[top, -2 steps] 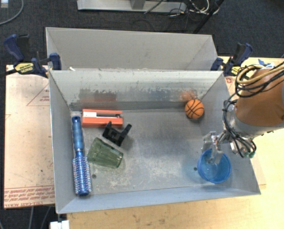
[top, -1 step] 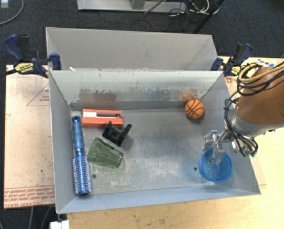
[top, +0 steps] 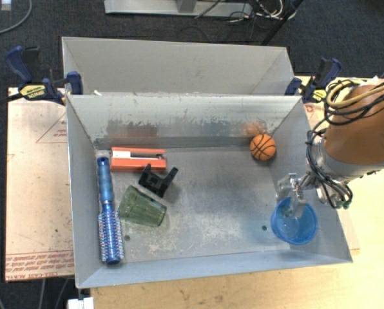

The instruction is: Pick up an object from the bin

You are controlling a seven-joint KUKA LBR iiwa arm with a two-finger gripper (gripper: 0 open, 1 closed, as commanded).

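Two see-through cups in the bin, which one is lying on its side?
The green cup, left of centre beside the blue hairbrush. The blue cup, at the right by the gripper, stands with its round mouth up.

No word, number or brand mark can be read anywhere in the bin: the orange stapler (top: 137, 159), the blue hairbrush (top: 108, 214) and the small orange ball (top: 263, 147) in the bin (top: 211, 205) show no legible lettering.

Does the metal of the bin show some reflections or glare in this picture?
Camera view: the bin's back wall mirrors the orange ball and the orange stapler as faint smears above them; no hard glare; shadows under the things are soft.
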